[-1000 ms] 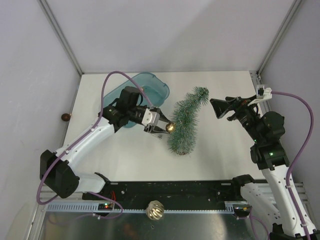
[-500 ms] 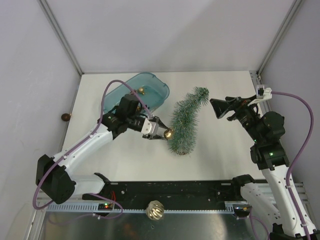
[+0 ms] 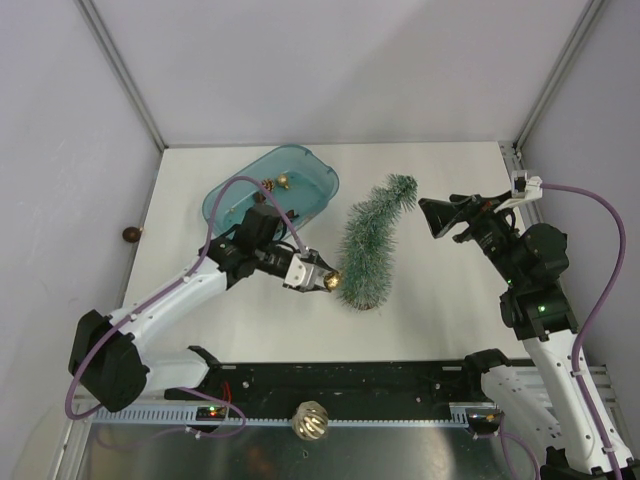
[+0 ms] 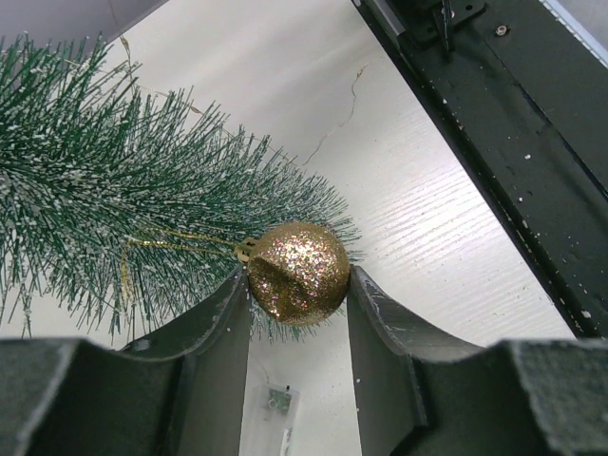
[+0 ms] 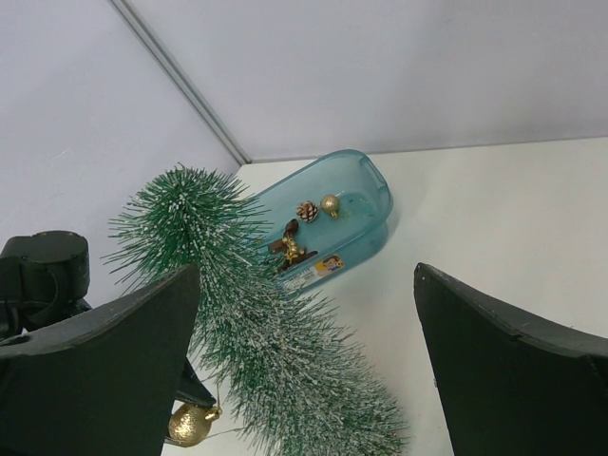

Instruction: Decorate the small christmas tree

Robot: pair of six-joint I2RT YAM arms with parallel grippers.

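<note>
The small christmas tree (image 3: 368, 245), frosted green with a bent tip, stands at mid-table, its base toward the near side. My left gripper (image 3: 328, 282) is shut on a gold glitter bauble (image 3: 338, 281) against the tree's lower left side. In the left wrist view the bauble (image 4: 297, 273) sits pinched between both fingers, and its gold thread runs into the needles of the tree (image 4: 114, 180). My right gripper (image 3: 440, 216) hangs open to the right of the tree's tip with nothing in it. Its wrist view shows the tree (image 5: 275, 332) and the bauble (image 5: 190, 424).
A teal tub (image 3: 322, 176) lies behind the left arm; it holds a pine cone (image 5: 307, 211), a gold bauble (image 5: 330, 204) and a brown star ornament (image 5: 288, 249). A dark bauble (image 3: 131, 234) lies off the table's left edge. A ribbed gold ornament (image 3: 311, 421) sits below the black rail (image 3: 400, 380).
My left gripper has carried the gold bauble toward the near side, down along the tree's left flank to its lower part. The right arm has not moved.
</note>
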